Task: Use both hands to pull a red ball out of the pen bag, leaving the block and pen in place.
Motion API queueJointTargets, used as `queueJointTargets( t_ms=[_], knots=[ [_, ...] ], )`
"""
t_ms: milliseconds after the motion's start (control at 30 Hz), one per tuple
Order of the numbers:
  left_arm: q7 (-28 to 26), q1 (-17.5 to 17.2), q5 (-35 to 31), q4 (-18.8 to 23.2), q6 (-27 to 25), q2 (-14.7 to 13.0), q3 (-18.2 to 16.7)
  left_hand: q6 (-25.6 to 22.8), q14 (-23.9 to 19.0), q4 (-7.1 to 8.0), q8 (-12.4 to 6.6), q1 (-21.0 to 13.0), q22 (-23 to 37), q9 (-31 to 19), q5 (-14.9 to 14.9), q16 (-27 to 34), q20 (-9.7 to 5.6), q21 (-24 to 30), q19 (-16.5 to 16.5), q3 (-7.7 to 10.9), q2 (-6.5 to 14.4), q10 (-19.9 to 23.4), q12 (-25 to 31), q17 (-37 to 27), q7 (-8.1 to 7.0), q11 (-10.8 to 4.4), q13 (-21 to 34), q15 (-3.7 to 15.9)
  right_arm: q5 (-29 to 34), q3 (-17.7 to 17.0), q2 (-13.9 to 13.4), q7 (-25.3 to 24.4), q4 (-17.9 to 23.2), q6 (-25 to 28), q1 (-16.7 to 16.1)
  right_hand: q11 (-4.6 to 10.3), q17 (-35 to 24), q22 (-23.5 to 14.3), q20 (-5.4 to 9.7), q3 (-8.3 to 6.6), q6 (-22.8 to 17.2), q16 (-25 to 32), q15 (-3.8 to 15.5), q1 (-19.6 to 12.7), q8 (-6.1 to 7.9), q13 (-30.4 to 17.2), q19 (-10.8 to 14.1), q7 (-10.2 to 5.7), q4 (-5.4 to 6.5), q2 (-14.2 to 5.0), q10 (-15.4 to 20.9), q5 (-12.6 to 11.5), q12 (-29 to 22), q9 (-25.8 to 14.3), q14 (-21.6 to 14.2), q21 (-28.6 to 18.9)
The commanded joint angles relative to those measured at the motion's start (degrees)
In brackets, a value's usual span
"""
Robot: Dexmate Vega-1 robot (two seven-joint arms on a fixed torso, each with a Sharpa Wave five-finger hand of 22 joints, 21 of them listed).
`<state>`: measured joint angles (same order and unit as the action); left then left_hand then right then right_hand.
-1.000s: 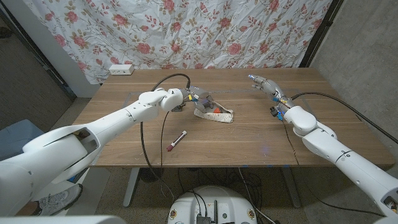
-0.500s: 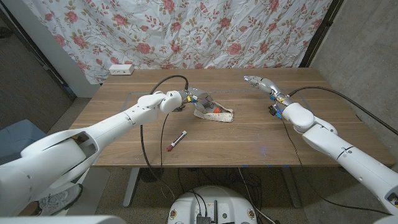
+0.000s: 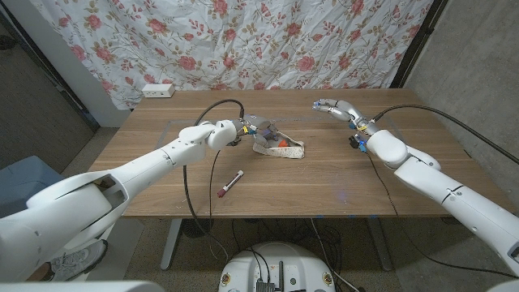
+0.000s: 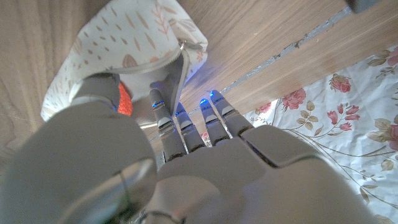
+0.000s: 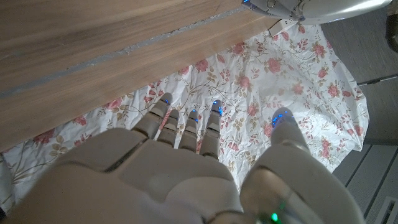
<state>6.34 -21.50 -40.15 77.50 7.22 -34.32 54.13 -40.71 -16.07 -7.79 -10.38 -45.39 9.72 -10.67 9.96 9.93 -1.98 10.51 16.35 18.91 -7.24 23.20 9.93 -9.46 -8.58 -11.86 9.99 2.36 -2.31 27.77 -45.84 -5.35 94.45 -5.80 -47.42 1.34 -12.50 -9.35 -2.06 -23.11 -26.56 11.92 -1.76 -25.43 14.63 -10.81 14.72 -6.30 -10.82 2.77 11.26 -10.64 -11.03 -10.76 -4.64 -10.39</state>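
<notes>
The pen bag [image 3: 280, 147] lies on the tabletop [image 3: 340, 174] near the middle, w/ its long axis running from the left hand [image 3: 253, 126] toward the robot's right. The red ball [image 3: 281, 143] is inside the bag's open mouth; the left wrist view shows red [image 4: 125, 99] just beside the fingers [image 4: 163, 115]. The left hand is at the bag's mouth end; whether it grips the fabric, I cannot tell. The right hand [image 3: 334, 107] hangs above the tabletop, well apart from the bag, fingers spread & holding nothing. The bag lies to its left, so the left hand is much nearer. A pen [image 3: 229, 183] lies apart on the wood.
</notes>
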Motion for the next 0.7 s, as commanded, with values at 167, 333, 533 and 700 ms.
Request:
queueJointTargets(
  t_ms=[167, 333, 533, 700],
  knots=[
    [-1.8, 0.7, 0.7, -2.5, 1.6, 1.5, 0.8, 0.2, 0.2, 0.03, -0.36, 0.8, 0.2, 0.1, -0.1, 0.2, -0.02, 0.1, -0.1, -0.22, 0.0, -0.1, 0.4, -0.2, 0.14, -0.02, 0.1, 5.70, 6.9, 2.6, -2.1, 2.7, 2.5, 2.8, 2.9, -0.62, 0.2, -0.1, -0.57, -0.93, -0.4, 0.1, -0.84, -2.6, 0.41, -0.2, 0.3, -0.06, -0.17, 0.35, -0.3, -0.2, 0.1, -0.3, 0.1, -0.2],
    [-2.1, 0.9, 0.7, -2.8, 1.8, 1.6, 1.0, 0.2, 0.2, 0.06, -0.37, 1.0, 0.2, 0.1, -0.1, 0.2, 0.01, 0.1, -0.2, -0.32, 0.1, -0.1, 0.5, -0.2, 0.18, -0.01, 0.1, 5.64, 9.6, 3.7, -2.7, 4.4, 3.6, 4.2, 4.1, -0.59, 0.3, -0.1, -0.72, -1.70, 0.3, 0.0, -1.03, -5.1, 0.21, -0.3, 0.2, -0.33, -0.18, 0.55, -0.8, -0.4, 0.2, -0.4, 0.3, -0.1],
    [-2.2, 1.0, 0.7, -2.9, 2.0, 1.5, 1.1, 0.3, 0.2, 0.08, -0.40, 1.2, 0.2, 0.1, -0.1, 0.2, 0.08, 0.1, -0.3, -0.43, 0.2, -0.1, 0.5, -0.2, 0.21, 0.00, 0.1, 5.69, 15.3, 6.0, -3.6, 6.5, 5.5, 8.1, 5.8, -0.38, 0.4, -0.1, -0.96, -3.04, 1.1, 0.0, -1.17, -8.7, 0.04, -0.3, 0.3, -0.68, -0.26, 0.57, -1.2, -1.5, 0.2, -0.6, 0.5, -0.2],
    [-2.6, 0.8, 0.9, -2.7, 1.9, 1.2, 0.9, 0.4, 0.2, 0.08, -0.39, 1.4, 0.2, 0.1, -0.1, 0.2, 0.10, 0.1, -0.3, -0.49, 0.3, -0.1, 0.5, -0.2, 0.11, -0.02, 0.1, 5.66, 17.7, 6.7, -3.7, 7.0, 6.1, 8.6, 6.4, -0.17, 0.5, -0.1, -1.04, -3.58, 0.9, 0.0, -1.30, -10.7, 0.25, -0.3, 0.3, -1.18, -0.32, 1.09, -1.6, -2.0, 0.3, -0.7, 0.6, -0.2]
  ],
)
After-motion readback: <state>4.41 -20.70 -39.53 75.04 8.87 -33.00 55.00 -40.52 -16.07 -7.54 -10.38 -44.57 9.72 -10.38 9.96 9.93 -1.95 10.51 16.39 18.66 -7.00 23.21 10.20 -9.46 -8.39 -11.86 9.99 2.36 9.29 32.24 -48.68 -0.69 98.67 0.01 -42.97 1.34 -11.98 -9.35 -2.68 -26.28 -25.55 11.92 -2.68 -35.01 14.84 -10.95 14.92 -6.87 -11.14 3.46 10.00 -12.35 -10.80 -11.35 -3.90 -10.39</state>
